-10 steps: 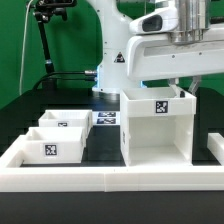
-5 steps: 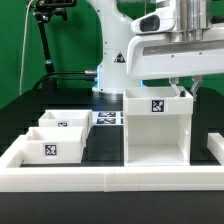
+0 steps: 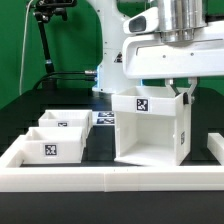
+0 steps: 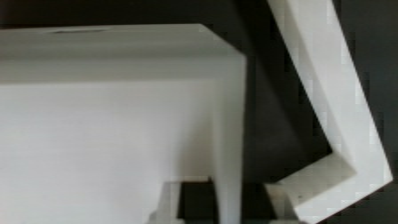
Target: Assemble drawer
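Along the near edge, noting a white rail (image 3: 110, 181) running across the table. Just behind it, toward the exterior view's left, logging two small open boxes: the near drawer box (image 3: 48, 148) showing a tag, the far drawer box (image 3: 63, 122) sitting just beyond, both well apart from the gripper. Toward the exterior view's right, seeing the drawer cabinet (image 3: 150, 128) standing skewed, its tag tilting, open front facing the rail. At its top right corner, catching the gripper (image 3: 181, 90) pointing straight down, fingers (image 3: 190, 93) only narrowly parted and pinching the cabinet's wall between them. Checking the wrist view: same wall edge sitting between the tips. Farther back, marking the marker board (image 3: 105, 118) lying flat, then the arm base (image 3: 112, 60).
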Tool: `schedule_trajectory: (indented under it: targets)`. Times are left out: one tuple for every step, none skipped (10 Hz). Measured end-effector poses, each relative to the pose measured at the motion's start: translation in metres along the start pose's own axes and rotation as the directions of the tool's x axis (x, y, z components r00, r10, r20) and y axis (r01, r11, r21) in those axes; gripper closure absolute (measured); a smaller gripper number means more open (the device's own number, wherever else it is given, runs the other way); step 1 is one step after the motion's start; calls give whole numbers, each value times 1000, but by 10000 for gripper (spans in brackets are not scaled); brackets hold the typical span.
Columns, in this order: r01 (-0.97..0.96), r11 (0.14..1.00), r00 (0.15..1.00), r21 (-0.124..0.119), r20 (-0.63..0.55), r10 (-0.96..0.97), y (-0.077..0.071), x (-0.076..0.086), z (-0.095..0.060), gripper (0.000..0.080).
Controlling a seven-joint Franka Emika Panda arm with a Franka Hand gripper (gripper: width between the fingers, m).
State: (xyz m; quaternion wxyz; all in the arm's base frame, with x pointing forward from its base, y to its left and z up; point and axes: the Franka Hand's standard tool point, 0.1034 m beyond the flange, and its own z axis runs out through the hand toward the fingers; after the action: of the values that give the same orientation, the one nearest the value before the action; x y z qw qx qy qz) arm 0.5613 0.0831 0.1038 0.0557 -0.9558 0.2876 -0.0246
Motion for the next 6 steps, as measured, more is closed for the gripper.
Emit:
schedule_trajectory:
  targets:
    - [-70,998,998,5,2,70,-2,-1,0,762]
    - [-101,995,995,7,4,101,-2,-1,0,761]
    - [-166,986,986,11,8,166,-4,-2,0,761]
    - [-217,976,976,14,12,217,-5,-3,0,761]
    - [-269,963,963,16,16,268,-5,-4,0,761]
    - [-433,901,901,12,23,433,-4,-4,0,761]
